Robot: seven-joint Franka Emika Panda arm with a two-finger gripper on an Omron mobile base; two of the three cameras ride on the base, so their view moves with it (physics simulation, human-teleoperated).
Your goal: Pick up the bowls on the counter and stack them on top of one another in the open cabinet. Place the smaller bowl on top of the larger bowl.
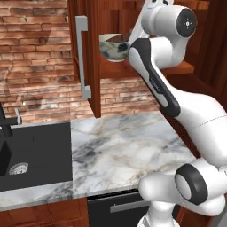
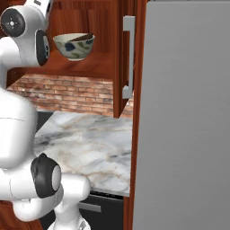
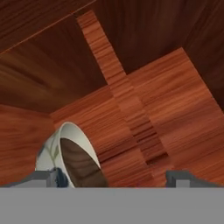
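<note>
Marble counter (image 1: 119,146) lies bare in front, black sink (image 1: 31,155) at its left end. Above it the cabinet (image 2: 90,67) stands with its door (image 1: 84,57) swung out. The larger bowl (image 2: 74,46) sits near the shelf's front edge, the smaller bowl (image 2: 81,37) nested inside. The gripper (image 3: 118,178) beside them is released, jaws wide.

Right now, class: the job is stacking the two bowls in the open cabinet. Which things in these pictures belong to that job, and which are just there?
Belong to the job:
larger bowl, on the cabinet shelf
smaller bowl, inside it
cabinet, door open
counter
gripper, open

Just there:
sink
faucet
brick wall
</note>
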